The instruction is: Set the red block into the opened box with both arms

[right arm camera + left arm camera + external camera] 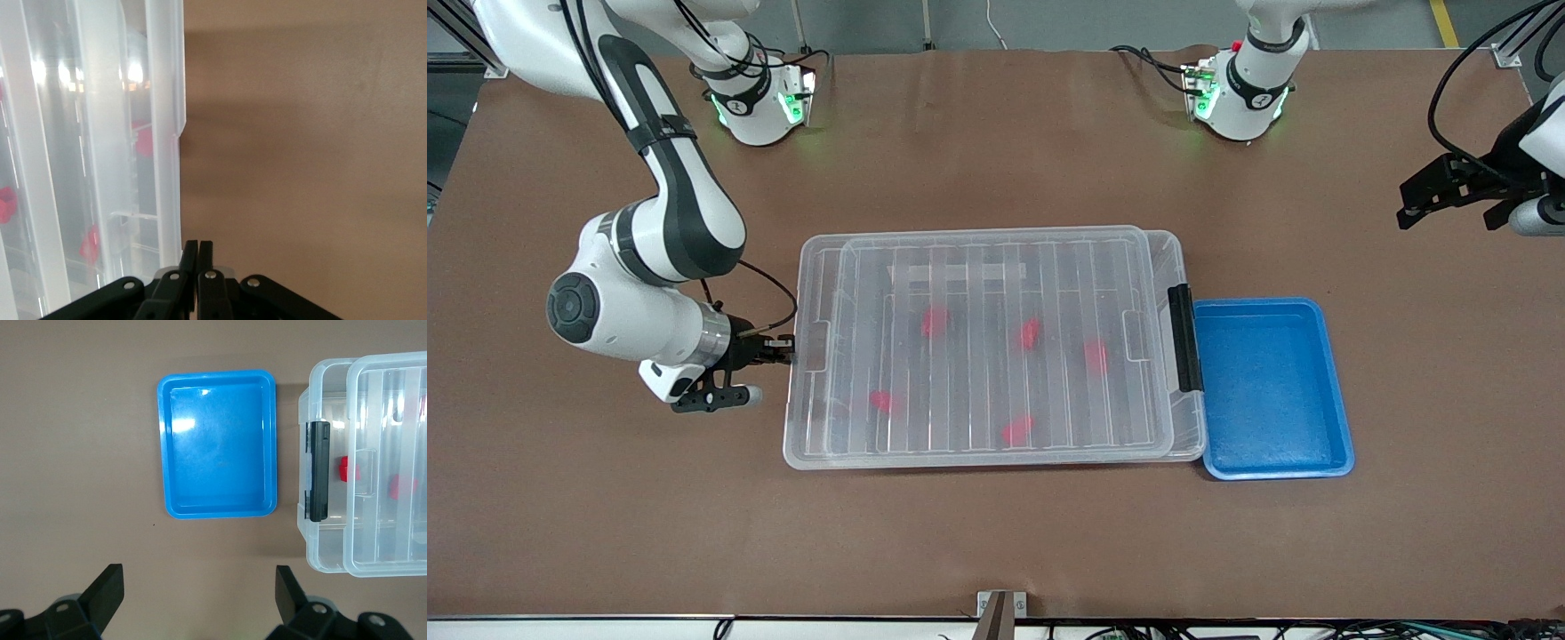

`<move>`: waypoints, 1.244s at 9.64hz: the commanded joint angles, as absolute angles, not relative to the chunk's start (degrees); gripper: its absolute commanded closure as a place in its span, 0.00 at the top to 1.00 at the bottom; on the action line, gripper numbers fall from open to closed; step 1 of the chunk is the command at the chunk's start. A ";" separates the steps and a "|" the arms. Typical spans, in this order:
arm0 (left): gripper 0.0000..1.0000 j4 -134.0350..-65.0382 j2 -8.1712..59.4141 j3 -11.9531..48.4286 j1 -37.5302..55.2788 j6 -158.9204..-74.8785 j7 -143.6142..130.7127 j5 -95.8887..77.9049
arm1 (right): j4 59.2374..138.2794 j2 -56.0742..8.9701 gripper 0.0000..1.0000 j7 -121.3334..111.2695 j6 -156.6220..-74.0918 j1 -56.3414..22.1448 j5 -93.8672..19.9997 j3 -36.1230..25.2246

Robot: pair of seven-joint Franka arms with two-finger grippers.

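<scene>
The clear box [800, 444] lies mid-table with its ribbed lid [996, 267] resting on it, slightly offset. Several red pieces [935, 322] show through the lid; I cannot tell which one is the red block. My right gripper [785, 350] is shut, its tips against the box's rim at the right arm's end. A pale plastic lip [227, 270] shows by the right gripper [198, 244]; whether it is pinched is hidden. My left gripper [200, 587] hangs open and empty, high over the bare table at the left arm's end.
An empty blue tray [1334, 382] sits against the box at the left arm's end, next to the black clip handle [1185, 338]. The left wrist view shows the blue tray [163, 447] and the black clip handle [319, 470] too. Brown table surrounds the box.
</scene>
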State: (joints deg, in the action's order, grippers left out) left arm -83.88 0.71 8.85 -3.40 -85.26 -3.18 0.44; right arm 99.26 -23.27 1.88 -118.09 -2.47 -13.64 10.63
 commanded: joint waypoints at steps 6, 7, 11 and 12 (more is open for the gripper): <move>1.00 -84.11 0.97 8.79 -3.52 -83.85 -2.02 0.44 | 95.10 -9.97 1.00 5.53 -109.71 1.93 -0.01 1.07; 1.00 -84.11 0.97 8.79 -3.52 -83.85 -2.02 0.44 | 94.92 -7.76 1.00 5.54 -108.99 3.15 -0.09 -1.03; 1.00 -84.02 0.97 8.79 -3.60 -83.85 -1.93 0.44 | 87.13 1.04 1.00 10.91 -88.65 5.44 -0.09 -4.92; 1.00 -84.02 1.05 8.79 -3.60 -83.85 -1.93 0.44 | 84.14 1.05 1.00 8.46 -83.81 5.45 -0.17 -5.01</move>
State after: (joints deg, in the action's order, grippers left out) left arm -83.13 0.71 8.81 -3.42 -84.66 -3.18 0.44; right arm 86.84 0.49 8.69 -88.17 5.08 -0.97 -5.42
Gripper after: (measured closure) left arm 0.000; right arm 0.000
